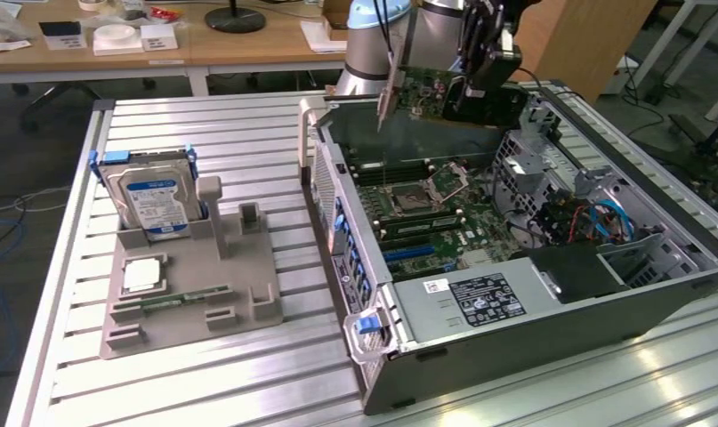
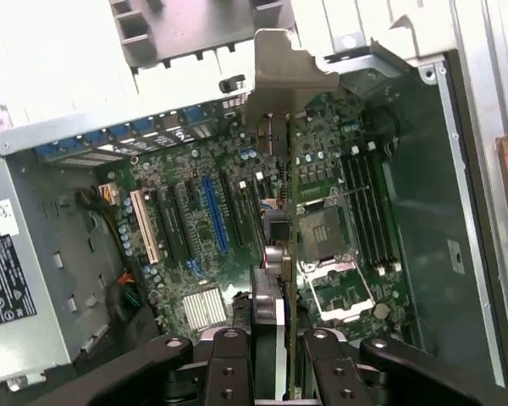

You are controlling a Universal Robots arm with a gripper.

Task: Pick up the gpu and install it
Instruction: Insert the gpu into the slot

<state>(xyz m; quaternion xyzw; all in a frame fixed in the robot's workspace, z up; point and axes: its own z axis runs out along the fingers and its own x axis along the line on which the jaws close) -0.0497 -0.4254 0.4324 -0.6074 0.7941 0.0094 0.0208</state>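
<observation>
My gripper (image 1: 482,78) is shut on the gpu (image 1: 428,89), a green circuit card with a pale metal bracket (image 1: 390,100) at one end. It hangs in the air above the far end of the open computer case (image 1: 673,276). In the wrist view the gpu (image 2: 278,211) runs edge-on from its bracket (image 2: 281,72) back to my gripper (image 2: 275,359), with a black finger (image 2: 229,368) on each side of it. Below lies the motherboard (image 2: 186,254) with its blue slot (image 2: 213,211) and white slot (image 2: 144,224). The card hovers between those slots and the CPU socket (image 2: 326,241).
A grey parts holder (image 1: 192,294) on the slatted metal table (image 1: 216,382) carries a silver hard drive (image 1: 155,203), a memory stick (image 1: 174,301) and a square chip (image 1: 141,274). Inside the case sit a power supply (image 1: 478,298) and blue cables (image 1: 608,218). Wooden desks stand behind.
</observation>
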